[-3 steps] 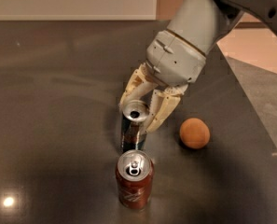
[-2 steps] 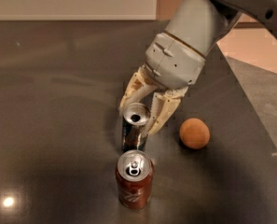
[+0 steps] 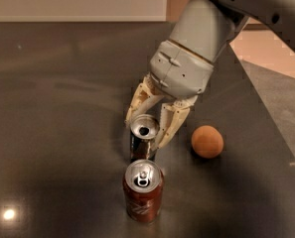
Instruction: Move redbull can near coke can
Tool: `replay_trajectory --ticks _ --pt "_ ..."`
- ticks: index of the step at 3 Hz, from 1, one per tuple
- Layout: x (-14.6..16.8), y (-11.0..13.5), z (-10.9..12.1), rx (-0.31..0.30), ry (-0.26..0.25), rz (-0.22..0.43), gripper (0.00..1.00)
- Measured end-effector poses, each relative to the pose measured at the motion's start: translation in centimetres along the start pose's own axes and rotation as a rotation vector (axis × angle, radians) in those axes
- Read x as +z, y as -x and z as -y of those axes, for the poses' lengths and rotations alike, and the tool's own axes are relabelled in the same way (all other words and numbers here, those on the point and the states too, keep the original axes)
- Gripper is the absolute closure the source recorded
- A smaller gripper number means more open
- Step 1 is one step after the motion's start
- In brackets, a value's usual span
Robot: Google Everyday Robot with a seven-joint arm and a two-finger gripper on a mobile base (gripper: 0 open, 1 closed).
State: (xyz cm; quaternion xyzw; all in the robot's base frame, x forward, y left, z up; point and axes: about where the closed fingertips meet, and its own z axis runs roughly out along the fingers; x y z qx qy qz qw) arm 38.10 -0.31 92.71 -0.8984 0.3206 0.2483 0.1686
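The redbull can (image 3: 142, 145), slim and silver with an open top, stands upright on the dark table just behind the coke can (image 3: 143, 191). The coke can is stout and red-brown with a silver top and pull tab, and it stands nearest the front. A narrow gap separates the two cans. My gripper (image 3: 145, 130) comes down from the upper right, with its cream fingers (image 3: 169, 123) on either side of the redbull can's top, opening around it.
An orange ball (image 3: 207, 141) lies on the table to the right of the cans, close to the right finger. The dark table (image 3: 52, 133) ends along a slanted right edge, with lighter floor beyond. A bright light reflection shows at the front left.
Almost nothing has moved. The gripper stays around the redbull can, which stands slightly lower and nearer the coke can; the gripper body sits slightly lower.
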Motion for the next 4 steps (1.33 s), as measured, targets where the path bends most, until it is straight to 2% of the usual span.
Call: replay_trajectory --ticks 2,3,4 --pt "0.8 -0.1 0.0 -0.042 0.041 -0.022 0.14" --pt "0.8 -0.2 1.1 -0.044 0.001 -0.032 0.0" --pt "0.8 -0.1 1.9 -0.047 -0.03 -0.041 0.0"
